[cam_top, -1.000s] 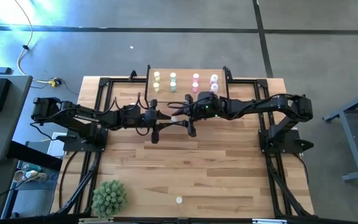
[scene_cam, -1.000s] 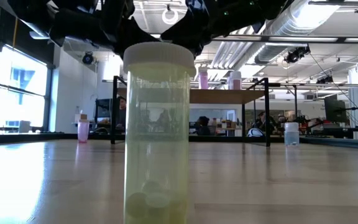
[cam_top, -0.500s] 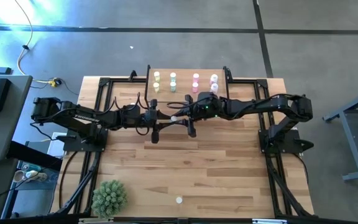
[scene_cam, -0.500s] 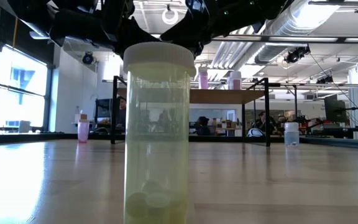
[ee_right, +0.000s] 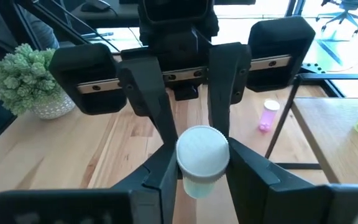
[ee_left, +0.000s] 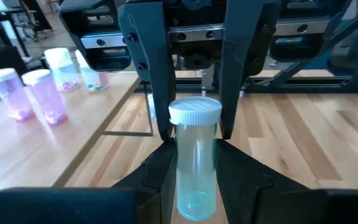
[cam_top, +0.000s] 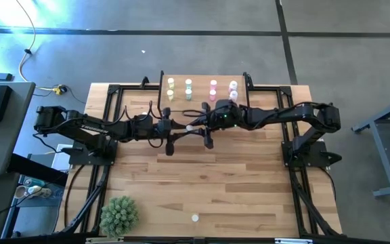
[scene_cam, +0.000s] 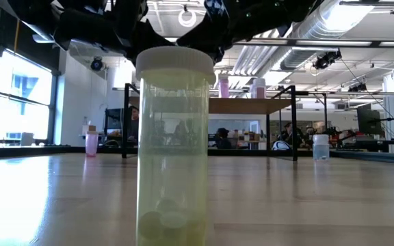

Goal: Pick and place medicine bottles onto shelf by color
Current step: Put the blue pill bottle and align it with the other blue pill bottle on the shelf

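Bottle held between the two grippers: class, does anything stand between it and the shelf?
Nothing visible does. The bottle, held by the left gripper and the right gripper, hangs just before the shelf; shelved bottles only limit free spots.

One camera looks straight down; another sits at surface (cam_top: 235, 183) height; both wrist cameras closely face one clear bottle (ee_left: 194, 158).
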Available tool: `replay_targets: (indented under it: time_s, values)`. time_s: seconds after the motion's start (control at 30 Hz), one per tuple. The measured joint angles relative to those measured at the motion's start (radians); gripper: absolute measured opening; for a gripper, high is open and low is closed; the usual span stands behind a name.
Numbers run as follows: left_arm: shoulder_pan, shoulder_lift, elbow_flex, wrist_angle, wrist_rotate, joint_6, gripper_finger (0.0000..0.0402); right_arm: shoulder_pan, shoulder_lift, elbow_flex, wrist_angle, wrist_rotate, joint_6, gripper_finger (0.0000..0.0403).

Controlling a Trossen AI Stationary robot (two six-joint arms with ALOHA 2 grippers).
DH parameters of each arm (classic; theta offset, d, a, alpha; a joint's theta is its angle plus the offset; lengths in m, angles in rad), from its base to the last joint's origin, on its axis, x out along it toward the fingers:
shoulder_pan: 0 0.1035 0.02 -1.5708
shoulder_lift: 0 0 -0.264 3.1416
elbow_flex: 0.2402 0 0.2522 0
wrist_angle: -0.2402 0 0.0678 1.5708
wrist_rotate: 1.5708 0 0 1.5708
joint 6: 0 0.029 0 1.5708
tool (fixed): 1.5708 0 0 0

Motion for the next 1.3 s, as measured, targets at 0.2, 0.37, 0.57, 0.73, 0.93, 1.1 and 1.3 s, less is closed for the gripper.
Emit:
replay_targets:
  time_s: [0.2,0.37,0.57,0.73,0.93,1.1,1.3]
  values:
    - [0.0,0.0,0.0,-0.009,-0.005,0.072,0.0122,-0.006,0.0,0.0,-0.005,0.0,0.002,0.0102]
    - [0.001,-0.001,0.0,-0.016,-0.023,0.057,0.0173,-0.013,0.0,0.0,-0.014,-0.004,0.003,0.0102]
    - [0.001,-0.034,0.0,-0.054,-0.086,0.037,0.0222,-0.026,-0.005,0.0,-0.041,-0.004,0.02,0.0101]
    - [0.004,-0.109,0.0,-0.146,-0.101,0.037,0.0231,-0.048,-0.021,0.0,-0.054,-0.004,0.039,0.0101]
    - [0.055,-0.203,0.0,-0.245,-0.104,0.032,0.0227,-0.091,-0.021,0.058,-0.108,-0.003,0.037,0.0101]
    - [0.135,-0.279,0.001,-0.328,-0.093,0.017,0.0227,-0.138,-0.019,0.16,-0.187,0.002,0.011,0.0101]
    - [0.225,-0.307,0.0,-0.401,0.009,-0.047,0.0227,-0.191,0.031,0.333,-0.369,0.1,-0.039,0.0101]
